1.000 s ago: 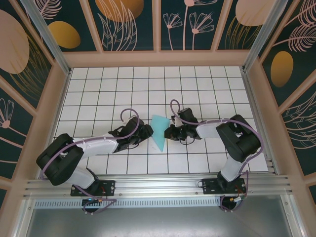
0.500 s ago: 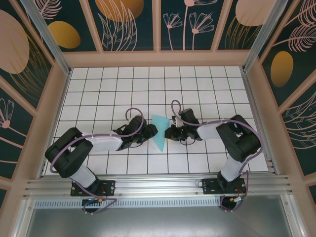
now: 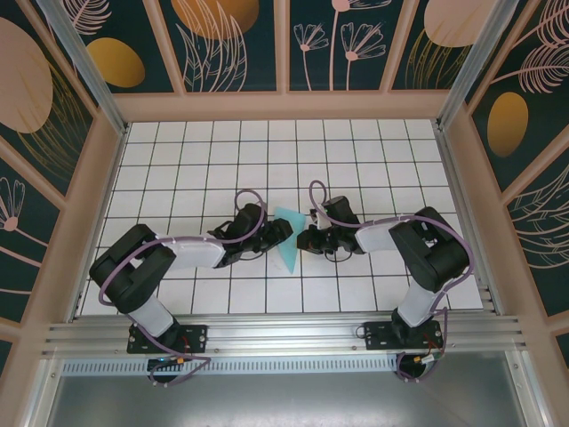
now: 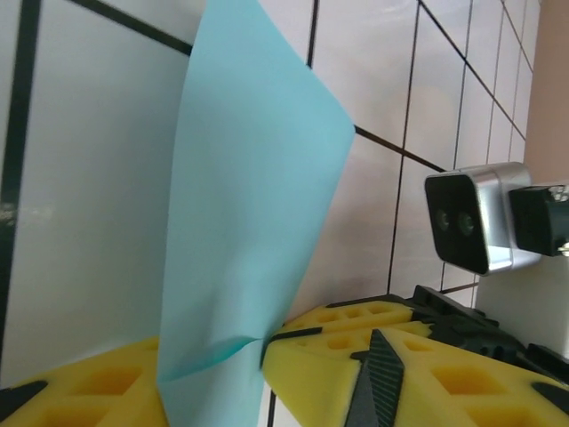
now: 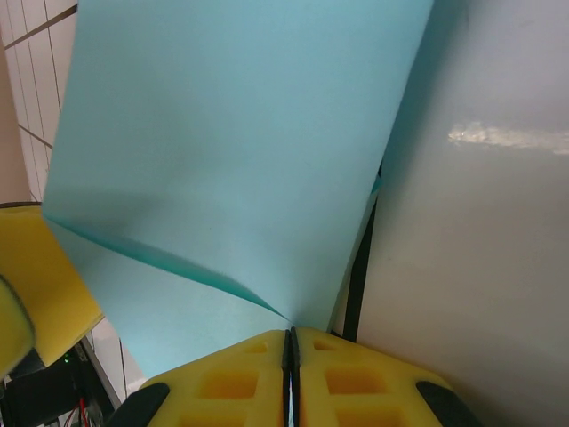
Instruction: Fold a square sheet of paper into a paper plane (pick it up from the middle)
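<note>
**A:** White grid table (image 3: 178,151) under both arms, patterned walls all round. What has hold of the paper?

**B:** The right gripper (image 5: 290,356). Its pads are pressed together on one edge of the square sheet of paper (image 5: 231,151), and a crease runs out from the pinch. The left gripper (image 4: 213,378) has its jaws apart. The sheet passes between its yellow fingers (image 4: 329,356) and touches one, and I judge it not clamped. The sheet itself is mid-table between the two grippers, bent and lifted off the tiles.

**A:** How would you do this step well?

**B:** It looks like a fold being set up. I'd close the left gripper on the edge opposite the right's pinch and level with it, so the crease runs true. Then I'd bring the edges together slowly, because thin paper buckles fast. I wouldn't pull the hands apart, or the sheet may slip out or tear.

**A:** And room to move?

**B:** It's tight at the centre. The right arm's wrist camera (image 4: 471,218) sits just beyond the sheet from the left fingers, so the two heads could knock. Further out there are open tiles to the far side, left and right, with the wall frames well apart. The near side is shorter, ending at the arms' base rail.
</note>
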Robot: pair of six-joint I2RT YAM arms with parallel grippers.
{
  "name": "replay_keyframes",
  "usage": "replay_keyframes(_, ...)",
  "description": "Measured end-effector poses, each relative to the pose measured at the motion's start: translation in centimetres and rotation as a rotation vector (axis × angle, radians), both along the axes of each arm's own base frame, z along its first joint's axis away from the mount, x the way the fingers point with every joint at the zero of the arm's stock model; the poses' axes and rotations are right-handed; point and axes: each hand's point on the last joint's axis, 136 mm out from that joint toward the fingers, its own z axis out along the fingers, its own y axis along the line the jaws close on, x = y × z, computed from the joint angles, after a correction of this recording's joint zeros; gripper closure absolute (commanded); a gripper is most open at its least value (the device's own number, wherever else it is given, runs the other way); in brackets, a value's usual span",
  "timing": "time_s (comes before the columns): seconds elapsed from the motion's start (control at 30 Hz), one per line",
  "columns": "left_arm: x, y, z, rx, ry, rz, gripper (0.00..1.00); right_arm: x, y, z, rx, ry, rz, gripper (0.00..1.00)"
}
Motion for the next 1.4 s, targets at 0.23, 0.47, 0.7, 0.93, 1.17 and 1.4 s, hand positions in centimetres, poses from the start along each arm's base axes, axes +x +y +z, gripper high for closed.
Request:
replay_keyframes(0.23, 0.7, 0.0, 0.6, 0.005, -0.026, -0.018, 0.57, 0.0, -0.1, 0.0, 0.008, 0.004, 0.005, 0.86)
replay_keyframes(0.47, 1.8, 0.2, 0.5, 0.033, -0.030, -0.037, 0.75, 0.0, 0.0, 0.0, 0.018, 0.009, 0.009, 0.86)
replay_keyframes(0.7, 1.8, -0.4, -0.9, 0.056, 0.004, -0.081, 0.90, 0.0, 0.0, 0.1, 0.023, 0.004, 0.023, 0.83)
replay_keyframes(0.93, 1.7, -0.3, -1.1, 0.032, 0.036, -0.050, 0.99, 0.3, -0.9, 0.9, -0.028, -0.050, 0.007, 0.67)
replay_keyframes(1.17, 1.1, 0.6, -2.1, 0.017, 0.099, 0.034, 1.00, 0.3, -3.0, 5.9, -0.044, -0.274, -0.048, 0.58)
replay_keyframes(1.4, 1.1, 0.2, -0.9, 0.009, 0.080, 0.092, 1.00, -4.7, -2.1, 6.6, -0.084, -0.560, 0.080, 0.59)
